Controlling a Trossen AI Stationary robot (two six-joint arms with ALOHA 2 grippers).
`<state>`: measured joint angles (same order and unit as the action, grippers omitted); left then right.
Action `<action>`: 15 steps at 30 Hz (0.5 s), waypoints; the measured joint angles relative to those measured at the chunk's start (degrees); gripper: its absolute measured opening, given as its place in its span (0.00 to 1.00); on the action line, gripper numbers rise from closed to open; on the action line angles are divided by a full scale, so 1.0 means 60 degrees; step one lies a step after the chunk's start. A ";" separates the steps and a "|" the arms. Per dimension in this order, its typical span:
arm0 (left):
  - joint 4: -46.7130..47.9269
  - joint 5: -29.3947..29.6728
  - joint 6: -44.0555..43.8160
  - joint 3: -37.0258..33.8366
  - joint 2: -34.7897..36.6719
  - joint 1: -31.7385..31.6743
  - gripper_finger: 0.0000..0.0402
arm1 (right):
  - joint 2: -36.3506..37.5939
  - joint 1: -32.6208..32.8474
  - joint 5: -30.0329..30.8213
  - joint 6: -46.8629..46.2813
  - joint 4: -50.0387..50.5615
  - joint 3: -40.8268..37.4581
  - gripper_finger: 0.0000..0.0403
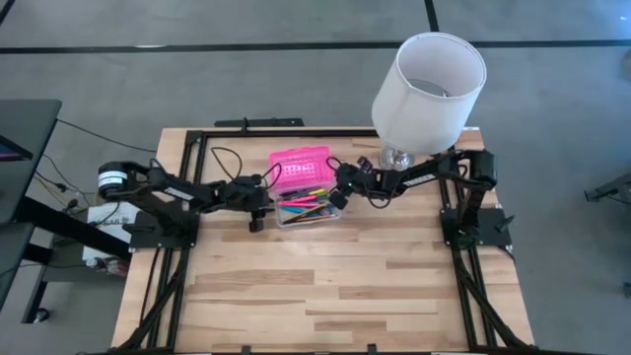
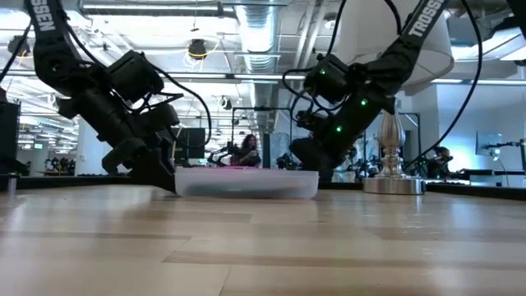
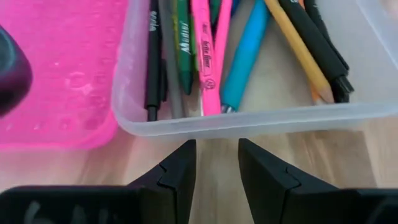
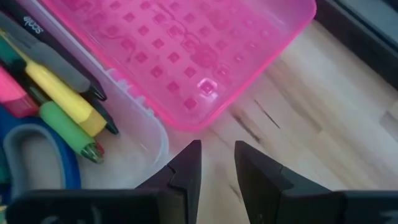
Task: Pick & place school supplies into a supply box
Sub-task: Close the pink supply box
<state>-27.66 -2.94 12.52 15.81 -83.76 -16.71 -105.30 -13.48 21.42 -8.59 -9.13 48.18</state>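
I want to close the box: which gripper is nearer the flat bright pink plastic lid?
Right. The right gripper sits at the pink lid's corner; the left gripper faces the clear base's end.

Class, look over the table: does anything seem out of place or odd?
A white lamp stands on the table among school things. The supply box is open, its pink lid lying flat alongside. Nothing is spilled.

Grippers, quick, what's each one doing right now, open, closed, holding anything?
Left gripper: open, holding nothing, by the clear supply box.
Right gripper: open, holding nothing, by the pink lid.
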 joint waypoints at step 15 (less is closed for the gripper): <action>-0.0004 -0.2680 0.0029 0.0109 -0.0103 0.0264 0.28 | 0.0004 -0.0009 -0.0098 0.0754 -0.0080 0.0005 0.23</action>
<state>-27.68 -19.02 12.69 16.47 -84.38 -15.13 -105.27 -13.54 20.83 -4.06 -9.61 48.21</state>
